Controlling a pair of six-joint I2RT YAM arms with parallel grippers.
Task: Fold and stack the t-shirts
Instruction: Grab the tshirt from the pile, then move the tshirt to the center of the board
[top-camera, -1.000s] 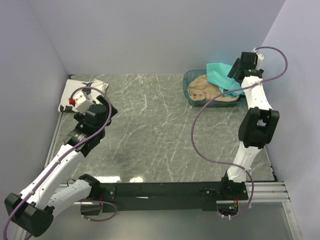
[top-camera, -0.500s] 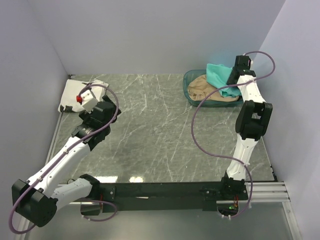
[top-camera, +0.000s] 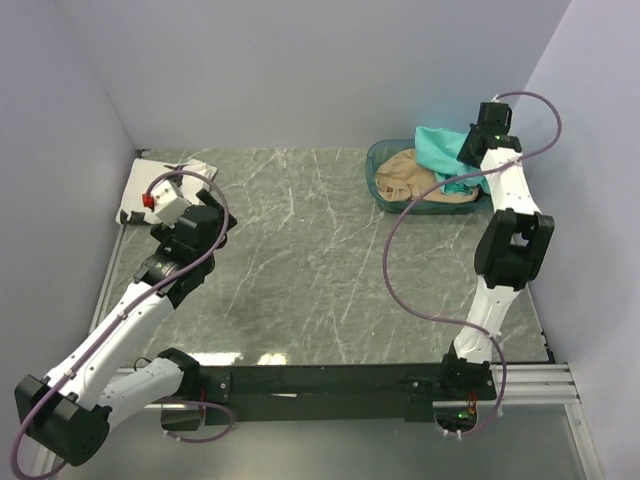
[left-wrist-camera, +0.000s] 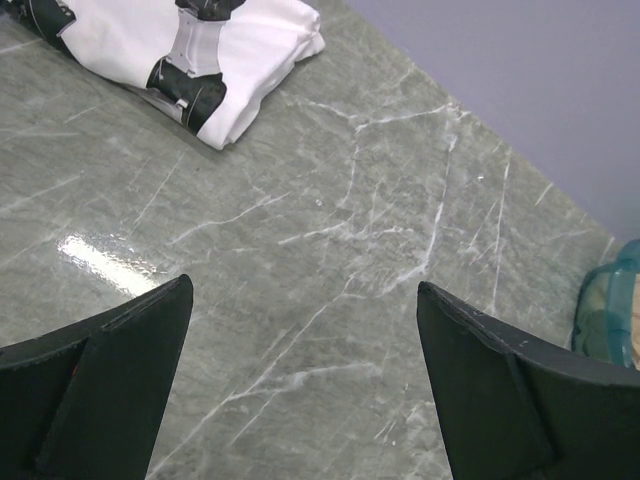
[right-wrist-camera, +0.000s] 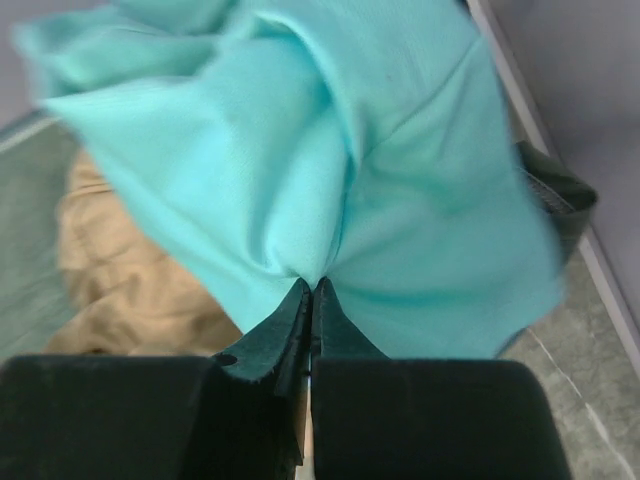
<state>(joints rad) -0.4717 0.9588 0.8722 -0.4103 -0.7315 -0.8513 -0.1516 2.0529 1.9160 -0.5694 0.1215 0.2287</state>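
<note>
- Teal tee (right-wrist-camera: 330, 150) lies bunched in the basket (top-camera: 378, 172) at the far right of the table (top-camera: 300, 250), on top of a tan garment (right-wrist-camera: 120, 290).
- From overhead my right arm (top-camera: 510, 200) crosses the teal tee's right side and the basket's right rim, and I cannot make out the fingers there.
- In the right wrist view the teal tee fills most of the frame. It is blurred at its edges and cut off at the top, and I cannot tell sleeve from collar.
- My right claw (right-wrist-camera: 312, 290) is closed, pinching a fold of the teal tee between its tips. The cloth gathers into creases that run up from the pinch.
- White tee (left-wrist-camera: 200, 40) lies folded in the far-left corner of the table.
- Overhead, my left arm covers the white tee's near edge. In the left wrist view it is cut off at the top, so only bits of its black print show.
- My left claw (left-wrist-camera: 303, 290) is spread wide with nothing between the fingers, over bare table. The white tee is up and to the left of it, clear of both fingers.
</note>
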